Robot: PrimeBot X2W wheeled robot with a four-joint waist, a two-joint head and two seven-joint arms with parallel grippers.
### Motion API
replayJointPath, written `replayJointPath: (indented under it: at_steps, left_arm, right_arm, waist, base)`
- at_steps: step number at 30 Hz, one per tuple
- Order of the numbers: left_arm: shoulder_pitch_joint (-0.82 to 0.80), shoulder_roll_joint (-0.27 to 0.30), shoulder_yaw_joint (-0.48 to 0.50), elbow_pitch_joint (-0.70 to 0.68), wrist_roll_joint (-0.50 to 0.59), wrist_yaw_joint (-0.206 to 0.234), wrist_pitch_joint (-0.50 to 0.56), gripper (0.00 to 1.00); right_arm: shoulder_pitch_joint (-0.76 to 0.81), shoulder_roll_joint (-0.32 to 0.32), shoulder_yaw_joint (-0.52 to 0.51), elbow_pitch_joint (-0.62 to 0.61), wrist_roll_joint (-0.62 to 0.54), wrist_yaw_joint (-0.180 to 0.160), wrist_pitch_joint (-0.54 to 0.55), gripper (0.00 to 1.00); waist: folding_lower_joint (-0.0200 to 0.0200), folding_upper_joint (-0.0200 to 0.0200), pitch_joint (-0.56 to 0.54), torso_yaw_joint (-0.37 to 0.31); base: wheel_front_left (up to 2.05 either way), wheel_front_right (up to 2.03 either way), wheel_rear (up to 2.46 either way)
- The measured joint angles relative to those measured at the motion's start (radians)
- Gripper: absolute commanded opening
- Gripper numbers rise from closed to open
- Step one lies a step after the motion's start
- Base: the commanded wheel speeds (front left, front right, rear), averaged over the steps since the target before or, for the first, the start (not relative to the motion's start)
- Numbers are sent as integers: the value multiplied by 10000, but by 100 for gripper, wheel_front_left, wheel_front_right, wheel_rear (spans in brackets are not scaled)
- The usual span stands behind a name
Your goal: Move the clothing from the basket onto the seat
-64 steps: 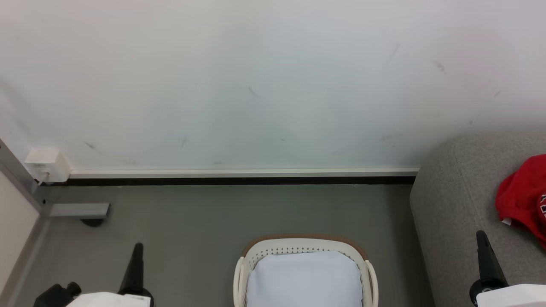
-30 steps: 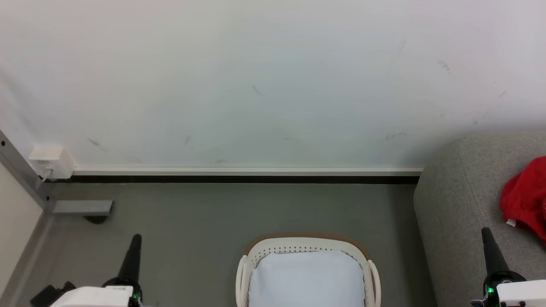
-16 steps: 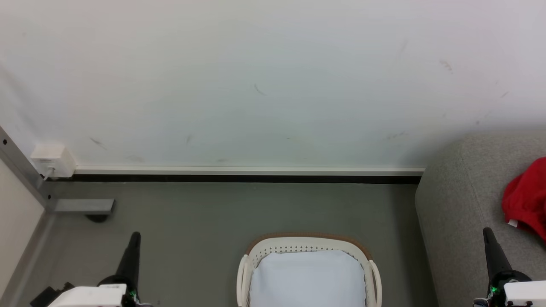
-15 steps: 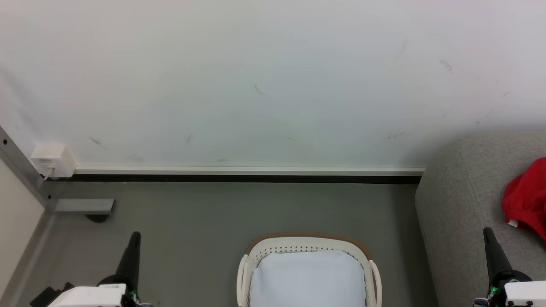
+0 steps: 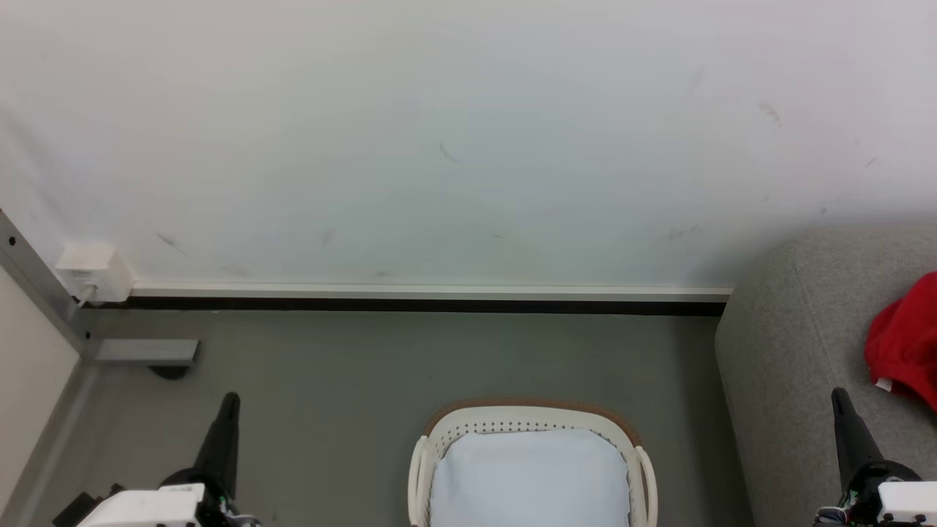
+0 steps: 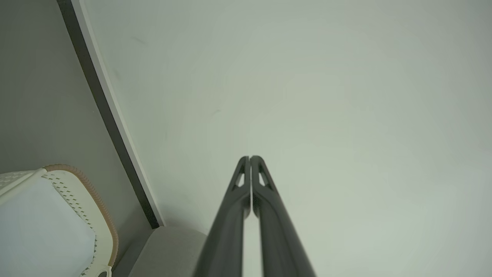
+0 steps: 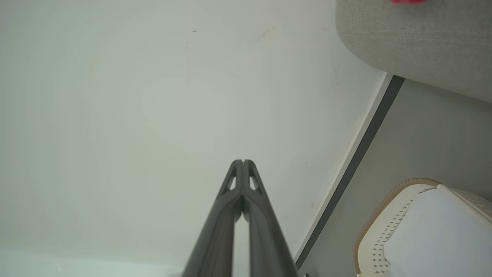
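Clothing (image 5: 906, 344) sits bunched on the sofa (image 5: 790, 366), right of the basket (image 5: 527, 404), whose visible bottom looks bare. Right gripper (image 5: 839, 401) is nearer, clothing just up-right of it; left gripper (image 5: 230, 402) well apart. Both jaws clenched, empty. Likely nothing left to move.

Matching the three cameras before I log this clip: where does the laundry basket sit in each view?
Head view: the basket is at bottom centre, cut off by the lower edge.
Left wrist view: the basket is in the lower left corner.
Right wrist view: the basket is in the lower right corner.
Shared landmark: the dark skirting strip beyond the basket's brown-rimmed end.
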Motion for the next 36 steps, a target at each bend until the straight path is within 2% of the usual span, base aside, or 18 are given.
replayJointPath:
  at_steps: [10, 36]
  left_arm:
    - [-60, -8, 65, -10, -579, -35, 148, 0]
    - [-68, -10, 67, -12, -579, -38, 148, 0]
  right_arm:
    - [-83, 33, -90, 2, 518, 0, 163, 0]
    - [-86, 44, -94, 2, 518, 0, 169, 0]
  waist:
    - [0, 0, 12, 32]
    - [0, 0, 11, 32]
  base:
    - [0, 0, 0]
    - [0, 0, 0]
